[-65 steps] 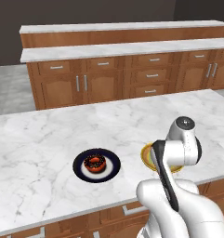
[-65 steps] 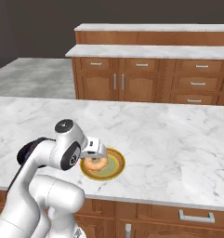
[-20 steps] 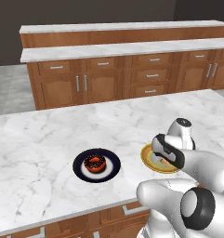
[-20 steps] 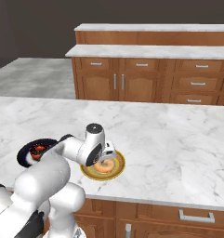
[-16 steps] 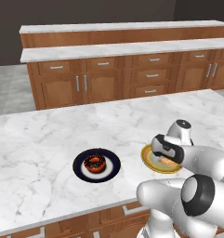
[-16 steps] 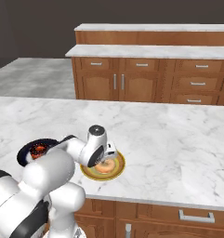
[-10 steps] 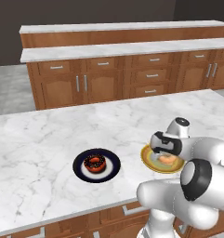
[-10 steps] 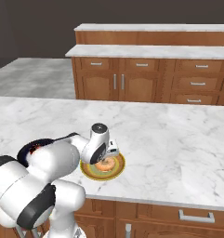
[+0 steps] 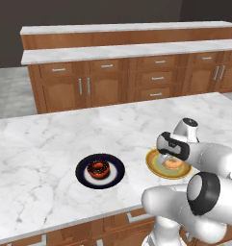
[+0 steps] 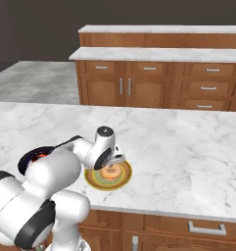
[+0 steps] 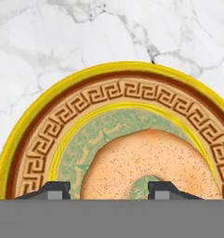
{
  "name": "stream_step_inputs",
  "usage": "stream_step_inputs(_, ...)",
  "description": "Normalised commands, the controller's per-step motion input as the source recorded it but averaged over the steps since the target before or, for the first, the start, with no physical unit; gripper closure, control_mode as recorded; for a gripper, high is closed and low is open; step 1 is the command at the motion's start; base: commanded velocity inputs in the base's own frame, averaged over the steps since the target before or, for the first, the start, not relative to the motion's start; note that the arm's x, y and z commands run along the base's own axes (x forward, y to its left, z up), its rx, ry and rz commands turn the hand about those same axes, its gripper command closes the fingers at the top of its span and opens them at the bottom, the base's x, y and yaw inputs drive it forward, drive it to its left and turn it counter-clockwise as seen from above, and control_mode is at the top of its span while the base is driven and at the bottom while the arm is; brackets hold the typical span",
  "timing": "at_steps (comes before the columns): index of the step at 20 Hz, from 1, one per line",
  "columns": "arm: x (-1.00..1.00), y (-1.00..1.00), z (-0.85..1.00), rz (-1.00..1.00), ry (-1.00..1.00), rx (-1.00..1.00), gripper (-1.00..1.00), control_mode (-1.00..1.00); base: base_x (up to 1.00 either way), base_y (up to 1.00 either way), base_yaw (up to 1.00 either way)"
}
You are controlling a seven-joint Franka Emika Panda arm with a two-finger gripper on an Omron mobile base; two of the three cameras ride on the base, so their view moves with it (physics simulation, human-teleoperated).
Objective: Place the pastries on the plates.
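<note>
Two plates sit on the marble counter [image 9: 45, 144]: one navy plate [image 9: 84, 176] at centre left of the left base view, one yellow-rimmed plate [image 9: 154, 166] to its right. Two doughnuts, one on each: a chocolate doughnut [image 9: 98, 168] and a tan glazed doughnut [image 9: 173, 163], the latter partly hidden, seemingly whole. One gripper [image 9: 168, 157].

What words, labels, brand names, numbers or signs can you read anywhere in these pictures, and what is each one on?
There is no readable text, number or brand anywhere.
The yellow plate carries a Greek-key band around its rim: that is a pattern, not letters.
The tan doughnut, the navy plate with the chocolate doughnut, the marble counter and the wooden cabinets bear no markings.
</note>
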Motion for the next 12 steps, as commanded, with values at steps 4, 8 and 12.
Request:
stream_step_inputs(4, -0.61, 0.12, 0.13, 0.00, -0.18, 0.00, -1.00, -1.00, 0.00, 0.00, 0.00)
stream_step_inputs(8, -0.37, 0.26, 0.53, 0.00, -0.17, 0.00, -1.00, -1.00, 0.00, 0.00, 0.00)
stream_step_inputs(12, -0.18, 0.23, 0.98, 0.00, -0.29, -0.03, -1.00, -1.00, 0.00, 0.00, 0.00)
